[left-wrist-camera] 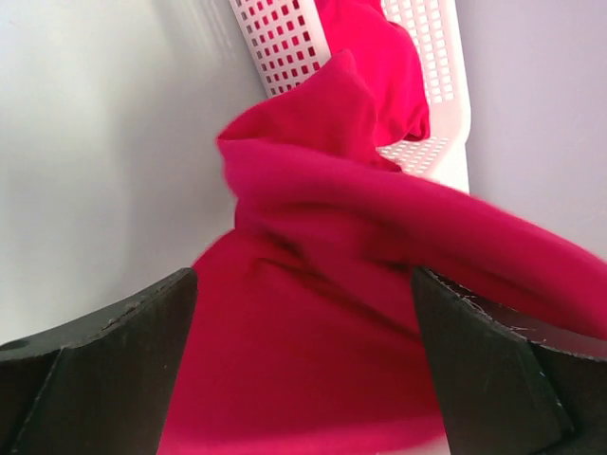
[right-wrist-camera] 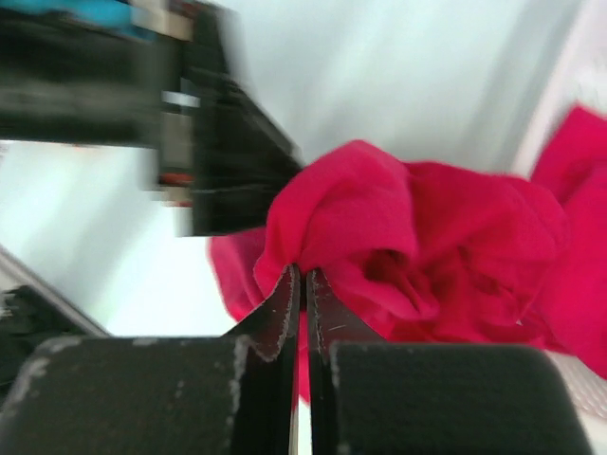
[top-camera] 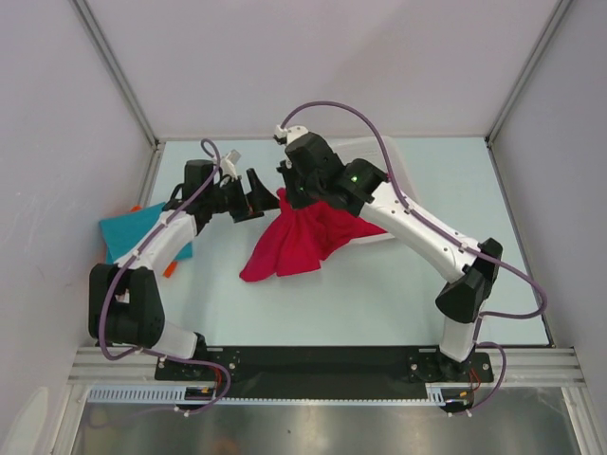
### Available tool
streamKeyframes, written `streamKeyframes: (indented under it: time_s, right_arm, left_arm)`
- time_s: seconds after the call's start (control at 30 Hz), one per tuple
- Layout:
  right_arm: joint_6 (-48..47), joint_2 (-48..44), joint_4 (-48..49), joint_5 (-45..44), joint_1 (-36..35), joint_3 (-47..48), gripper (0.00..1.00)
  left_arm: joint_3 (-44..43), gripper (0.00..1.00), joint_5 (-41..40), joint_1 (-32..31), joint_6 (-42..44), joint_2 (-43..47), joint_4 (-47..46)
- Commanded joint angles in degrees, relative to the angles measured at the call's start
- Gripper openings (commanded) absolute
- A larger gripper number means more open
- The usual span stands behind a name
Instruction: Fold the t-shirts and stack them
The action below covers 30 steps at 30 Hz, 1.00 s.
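Note:
A crimson red t-shirt [top-camera: 302,239] hangs bunched from my right gripper [top-camera: 285,195] and trails down onto the table. The right gripper [right-wrist-camera: 303,275] is shut on a fold of it [right-wrist-camera: 417,237]. My left gripper [top-camera: 254,194] is open just left of the cloth, its fingers [left-wrist-camera: 104,370] wide apart with red cloth [left-wrist-camera: 313,351] in front of them, not gripped. More red cloth [left-wrist-camera: 379,57] lies in the white mesh basket [left-wrist-camera: 446,104]. A teal t-shirt [top-camera: 128,232] lies at the left edge, with a bit of orange [top-camera: 170,269] under it.
The white mesh basket [top-camera: 379,237] sits under the right arm, mostly hidden by arm and cloth. The booth walls close in the table at back, left and right.

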<state>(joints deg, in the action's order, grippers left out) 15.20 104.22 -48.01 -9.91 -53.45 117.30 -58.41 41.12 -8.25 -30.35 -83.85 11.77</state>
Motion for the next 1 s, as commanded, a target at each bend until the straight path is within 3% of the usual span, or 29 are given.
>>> streamKeyframes:
  time_s: [0.0,0.33,0.47,0.7,0.8,0.97]
  right_arm:
    - [1.85,-0.88,3.45,3.48,2.65,-2.69,0.00]
    - [-0.61,14.68,-4.01,6.57,-8.07,20.66,0.00]
    - [-1.14,15.83,-2.36,10.86,-10.88,23.15,0.00]
    - [-1.32,14.08,-1.48,10.00,-9.05,19.38,0.00]
    - [0.26,11.88,1.15,10.00,-4.92,11.93,0.00]
    - [1.93,9.60,3.18,2.89,1.75,2.25,0.00]
  left_arm:
    - [-2.15,1.00,-0.96,1.04,2.04,3.60,0.71]
    - [-1.09,1.00,-1.31,4.47,3.63,6.16,2.56]
    - [-0.12,1.00,-0.96,5.96,3.98,6.51,2.73]
    - [0.49,1.00,-0.43,6.58,4.16,7.04,2.73]
    - [0.93,1.00,-0.43,6.76,4.24,7.21,2.56]
    - [1.19,1.00,-0.34,7.02,4.33,7.48,2.64]
